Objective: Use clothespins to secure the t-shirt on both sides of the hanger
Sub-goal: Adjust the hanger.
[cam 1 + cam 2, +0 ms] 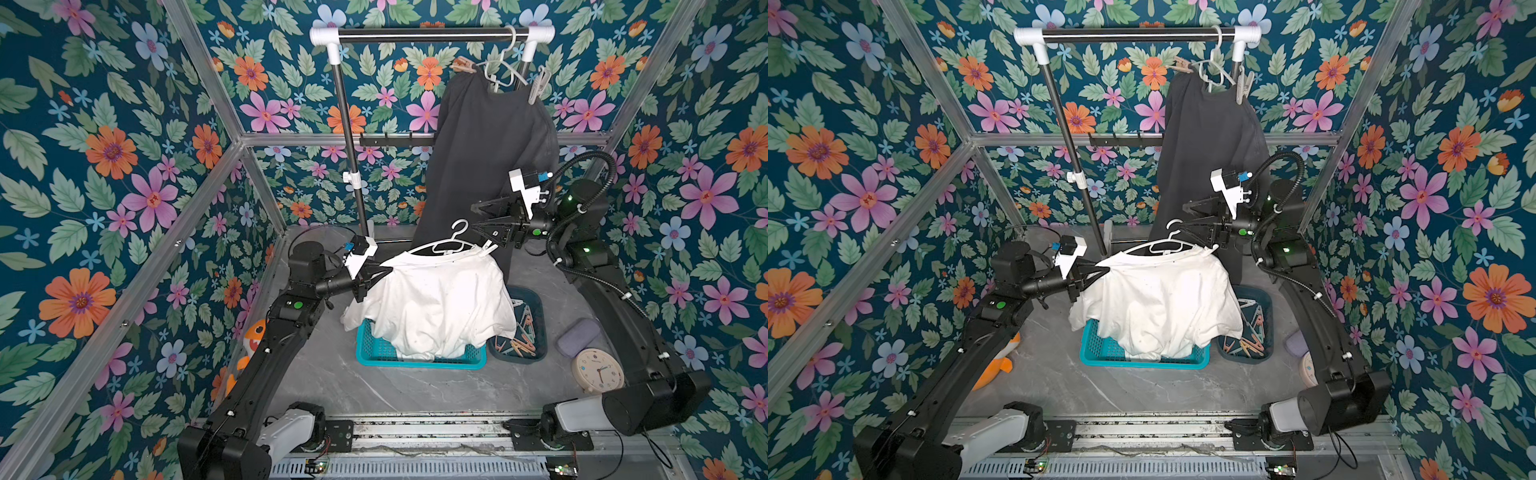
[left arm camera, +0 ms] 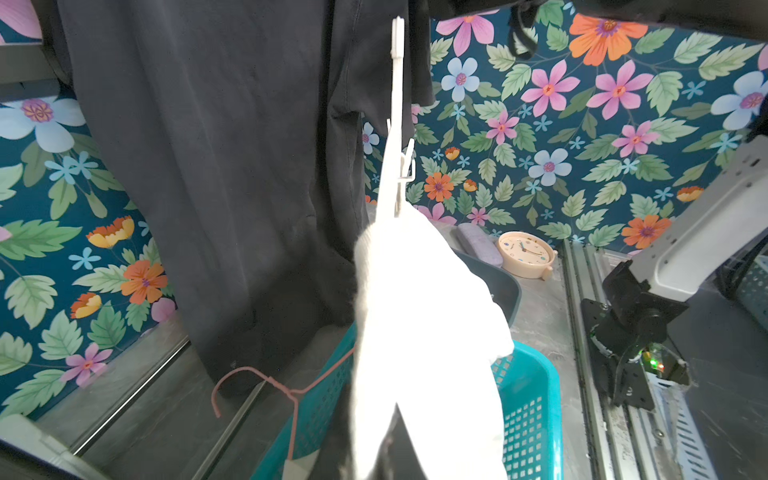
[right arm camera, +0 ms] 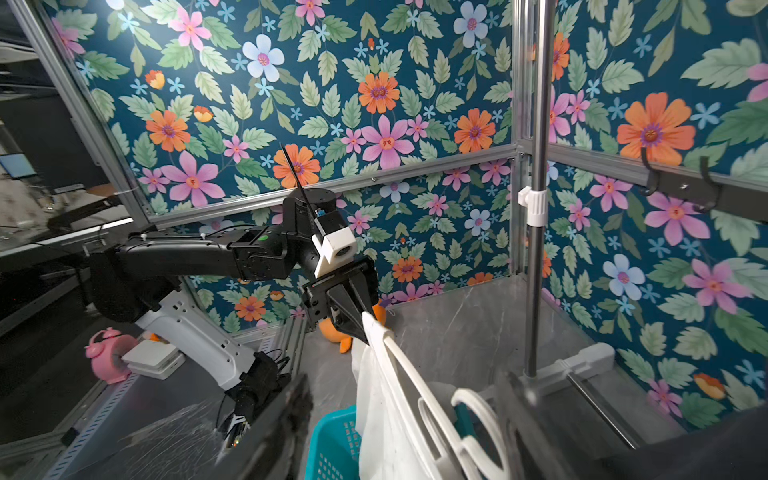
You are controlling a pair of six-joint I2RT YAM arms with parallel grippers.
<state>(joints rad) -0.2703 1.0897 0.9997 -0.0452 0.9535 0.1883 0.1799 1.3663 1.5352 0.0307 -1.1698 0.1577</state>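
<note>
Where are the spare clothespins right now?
In a top view, the clothespins lie in the dark blue tray, just right of the teal basket.

Clothespins (image 1: pixel 519 340) in their dark basket (image 1: pixel 539 320) half behind the white t-shirt (image 1: pixel 436 299); clock (image 1: pixel 1308 370) mostly behind the right arm (image 1: pixel 1320 324).

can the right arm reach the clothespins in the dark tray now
Probably yes: the right gripper is open, and the clothespins lie uncovered in the tray on its side; the white t-shirt overhangs only one edge.
</note>
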